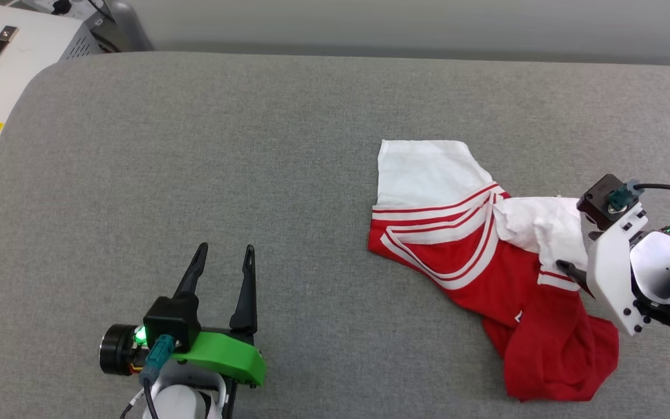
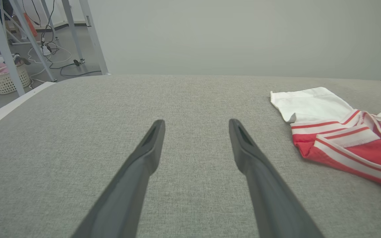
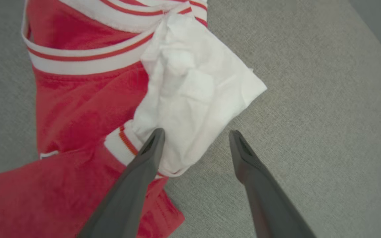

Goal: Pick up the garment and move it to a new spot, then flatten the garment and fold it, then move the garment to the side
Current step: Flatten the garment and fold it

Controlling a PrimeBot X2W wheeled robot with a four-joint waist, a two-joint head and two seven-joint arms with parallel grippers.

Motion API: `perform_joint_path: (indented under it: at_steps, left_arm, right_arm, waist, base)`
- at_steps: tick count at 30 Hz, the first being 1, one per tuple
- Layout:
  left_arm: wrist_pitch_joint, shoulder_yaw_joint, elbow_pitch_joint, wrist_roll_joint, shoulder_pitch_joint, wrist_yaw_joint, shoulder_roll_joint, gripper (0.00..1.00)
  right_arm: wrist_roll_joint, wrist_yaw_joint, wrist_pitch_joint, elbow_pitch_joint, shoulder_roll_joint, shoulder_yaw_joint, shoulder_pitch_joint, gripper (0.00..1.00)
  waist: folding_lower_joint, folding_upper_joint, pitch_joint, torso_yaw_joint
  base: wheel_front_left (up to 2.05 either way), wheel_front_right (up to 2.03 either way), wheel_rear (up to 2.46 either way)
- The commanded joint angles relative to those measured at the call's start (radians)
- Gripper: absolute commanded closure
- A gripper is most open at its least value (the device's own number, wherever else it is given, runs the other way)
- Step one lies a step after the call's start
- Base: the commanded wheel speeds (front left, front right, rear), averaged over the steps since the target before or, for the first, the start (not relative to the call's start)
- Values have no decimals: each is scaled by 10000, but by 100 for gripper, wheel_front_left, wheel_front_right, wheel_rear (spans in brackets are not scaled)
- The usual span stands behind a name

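Right wrist view: right claw [image 3: 195,134] wide open, empty, astride garment [image 3: 84,105] sleeve edge.

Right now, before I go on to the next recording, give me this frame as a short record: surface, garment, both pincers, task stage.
surface: grey fabric-covered top
garment: red and white jersey, crumpled, lying on the robot's right side of the surface
left pincer: open, over bare surface, apart from the garment
right pincer: open, at the edge of a bunched white sleeve; cannot tell whether it touches
task stage: garment not yet lifted, flattened or folded
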Motion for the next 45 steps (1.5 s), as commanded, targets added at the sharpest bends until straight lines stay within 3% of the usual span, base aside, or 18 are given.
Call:
perform_joint_path:
  at_steps: [1,10,11,12,22,29,36,45]
  left_arm:
    - [-59,-43,-2,-122,-219,96,-42,0]
    - [-59,-56,60,-278,-345,292,-42,0]
    - [-59,-52,72,-287,-346,312,-42,0]
    - [-59,-59,88,-293,-350,327,-42,0]
    - [-59,-73,244,-329,-157,376,-43,0]
    - [-59,-148,246,-373,-73,369,-43,0]
    - [-59,-151,319,-448,6,402,-43,0]
    - [-59,-118,404,-517,136,436,-43,0]
  right_arm:
    - [87,-7,70,335,-5,92,-149,0]
    - [333,-7,-764,1878,228,429,222,0]
    - [301,-7,-1150,1900,262,363,231,57]
    - [274,-7,-1488,1925,300,259,248,99]
    - [835,-7,-4563,1939,889,-1605,1195,100]
    - [2728,-7,-5881,2447,1647,-3884,2093,100]
    - [4305,-7,-6328,4197,1814,-5578,2715,100]
    - [3885,-7,-6840,6735,1569,-6673,2874,100]
  waist:
    - [0,0,376,224]
    - [0,0,669,187]
    - [0,0,663,147]
    - [0,0,647,117]
    - [0,0,93,-359]
    - [0,0,50,-439]
    - [0,0,120,-175]
    - [0,0,25,43]
  base:
    - [0,0,0]
    - [0,0,0]
    - [0,0,0]
    - [0,0,0]
    - [0,0,0]
    - [0,0,0]
    - [0,0,0]
    - [0,0,0]
